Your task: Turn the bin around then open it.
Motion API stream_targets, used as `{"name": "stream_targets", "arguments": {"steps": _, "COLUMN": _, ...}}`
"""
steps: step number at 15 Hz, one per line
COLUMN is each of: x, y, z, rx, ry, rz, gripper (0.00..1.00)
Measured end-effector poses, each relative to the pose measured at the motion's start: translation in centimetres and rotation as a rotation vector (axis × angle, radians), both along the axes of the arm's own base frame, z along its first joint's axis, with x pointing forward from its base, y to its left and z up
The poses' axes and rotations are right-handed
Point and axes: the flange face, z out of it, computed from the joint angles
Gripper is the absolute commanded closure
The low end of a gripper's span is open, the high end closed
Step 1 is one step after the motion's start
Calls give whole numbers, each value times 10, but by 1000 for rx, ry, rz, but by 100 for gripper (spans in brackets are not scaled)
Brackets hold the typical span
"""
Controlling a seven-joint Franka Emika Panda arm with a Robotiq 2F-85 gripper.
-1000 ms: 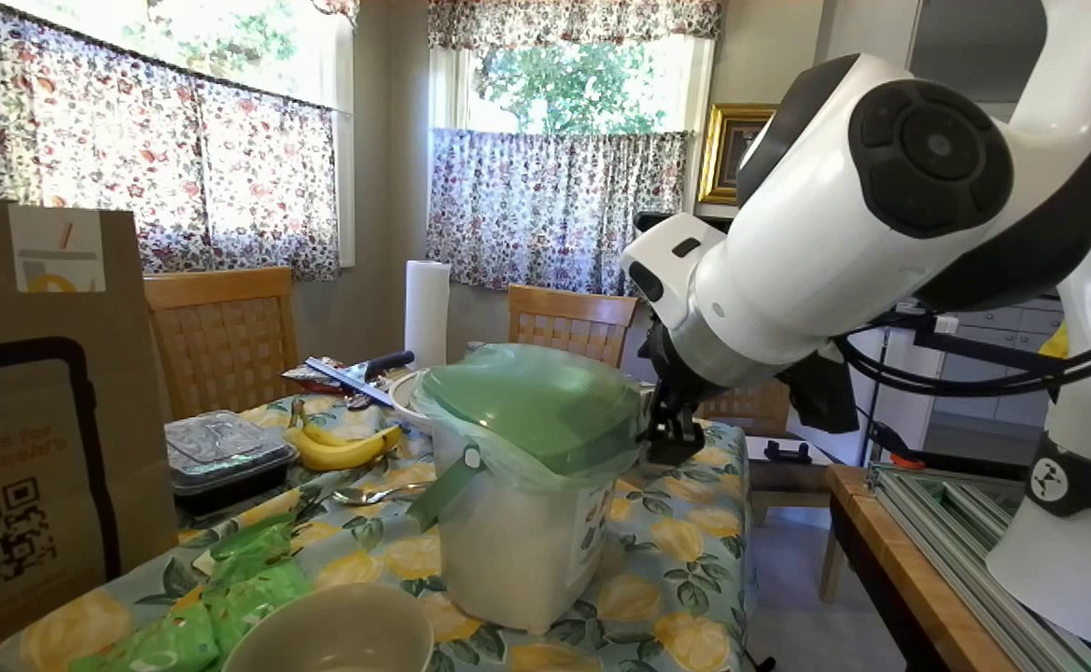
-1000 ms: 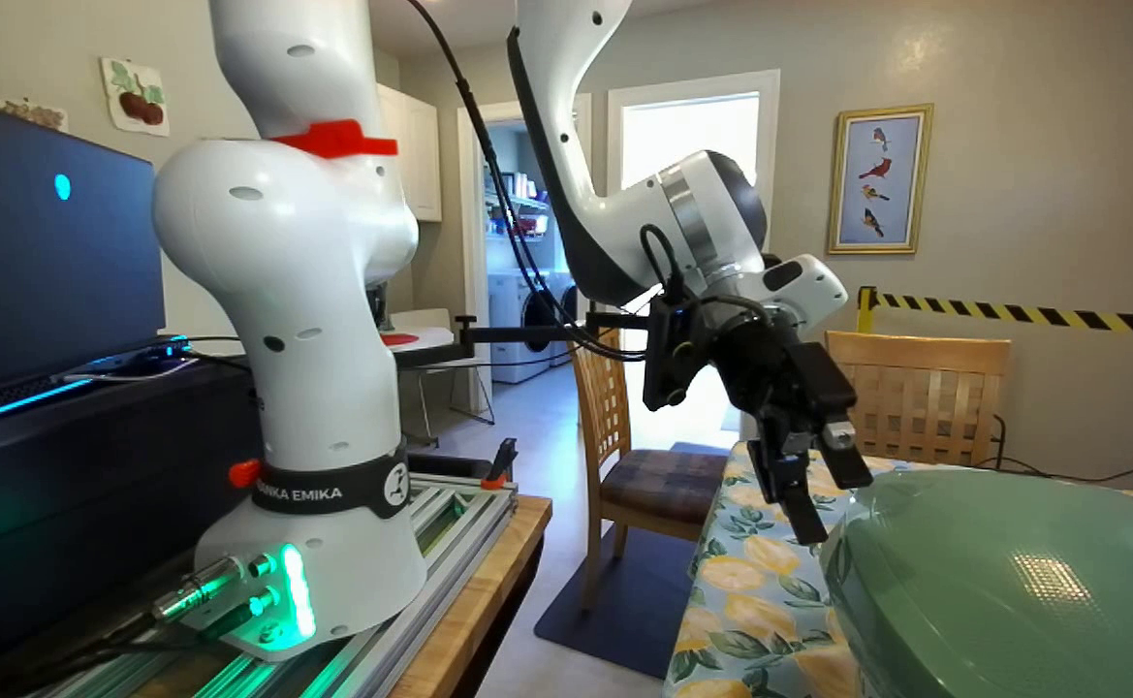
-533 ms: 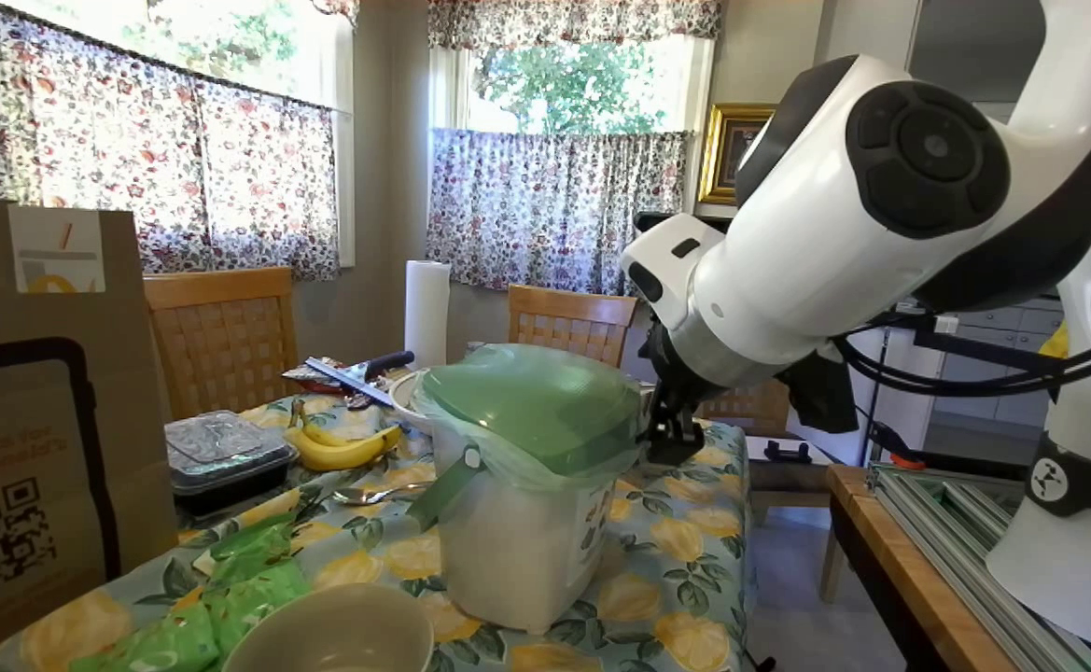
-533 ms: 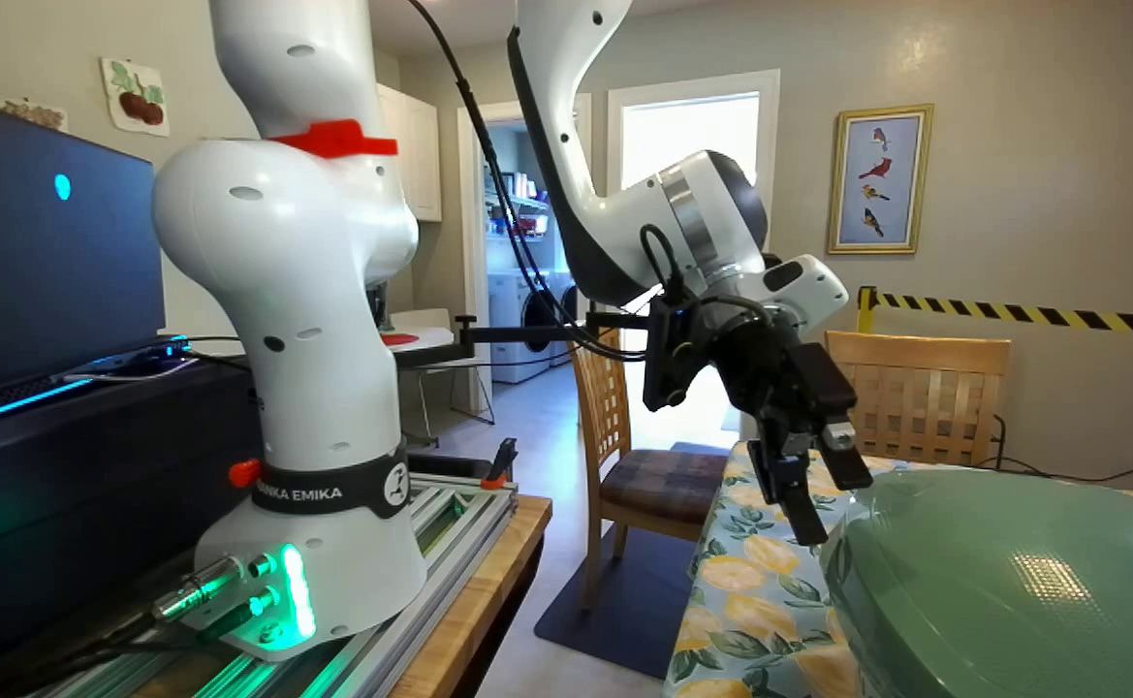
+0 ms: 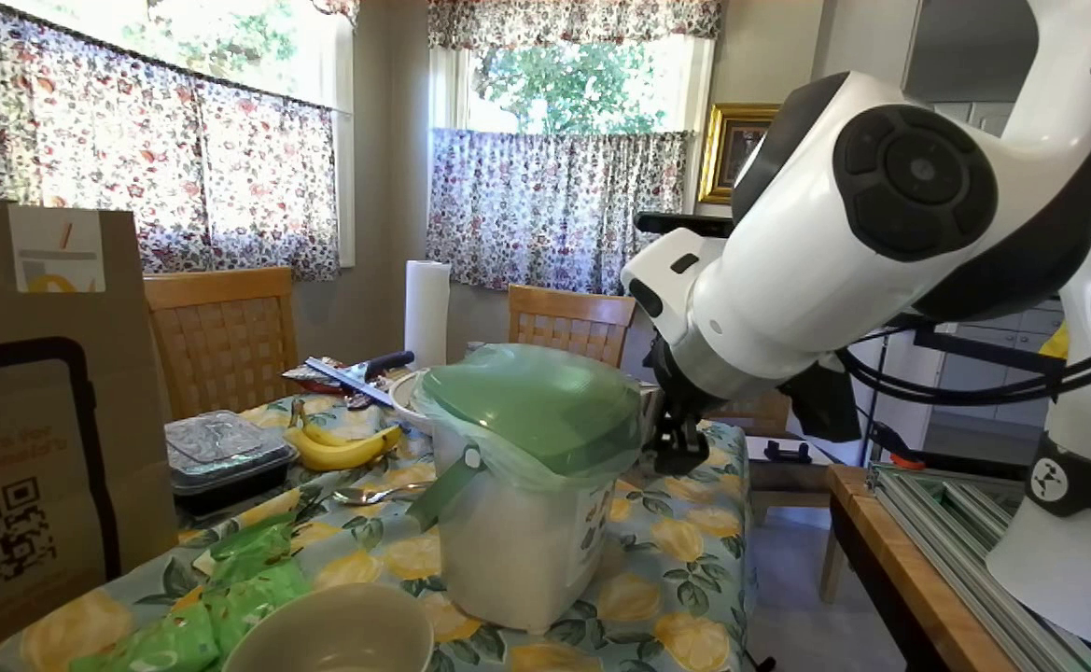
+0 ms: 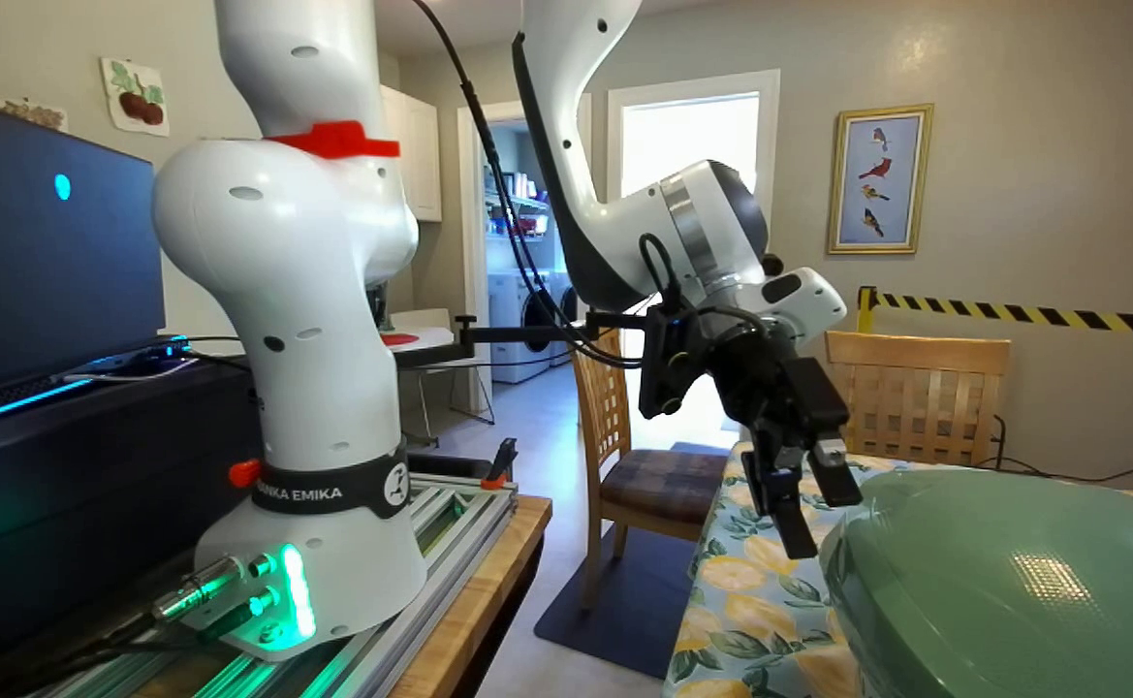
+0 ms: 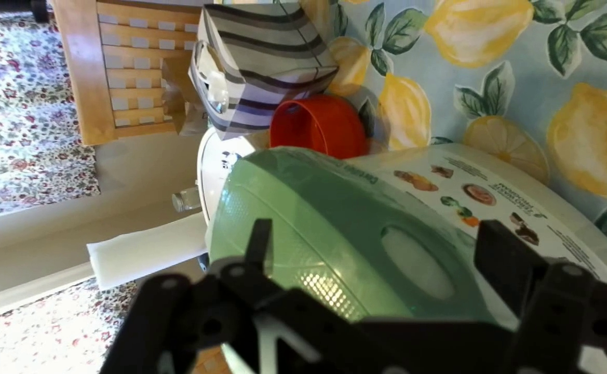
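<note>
The off-white bin [image 5: 522, 551] stands upright on the lemon-print tablecloth, with its domed green lid [image 5: 545, 401] down. A green handle [image 5: 452, 490] hangs at its side. A clear liner sticks out under the lid. In an exterior view only the lid [image 6: 1022, 582] shows large at the lower right. My gripper [image 6: 821, 523] is open and empty, angled down beside the bin on the robot's side; it also shows in an exterior view [image 5: 678, 448]. In the wrist view the open fingers [image 7: 381, 246] face the lid's rim with an oval cutout [image 7: 417, 262] and the printed label [image 7: 469, 197].
Beside the bin lie a pale bowl [image 5: 340, 630], green bags [image 5: 228, 597], a spoon [image 5: 382, 493], bananas [image 5: 340, 450] and a black takeout container [image 5: 228, 462]. A paper towel roll [image 5: 426, 317] stands behind. The wrist view shows a red cup [image 7: 319, 127] and a striped box [image 7: 272, 57].
My gripper has moved slightly down beside the bin over the last half second, and its fingers remain apart. The bin and lid have not moved.
</note>
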Motion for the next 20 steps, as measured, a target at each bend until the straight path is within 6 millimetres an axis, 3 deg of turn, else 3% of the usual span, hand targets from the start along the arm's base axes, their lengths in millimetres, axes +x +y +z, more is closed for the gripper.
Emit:
{"name": "stream_targets", "arguments": {"steps": 8, "x": 7, "y": -8, "z": -1, "rx": 2, "ry": 0, "rz": -27, "gripper": 0}}
{"name": "stream_targets", "arguments": {"steps": 20, "x": 20, "y": -5, "z": -11, "rx": 8, "ry": 13, "rz": -32, "gripper": 0}}
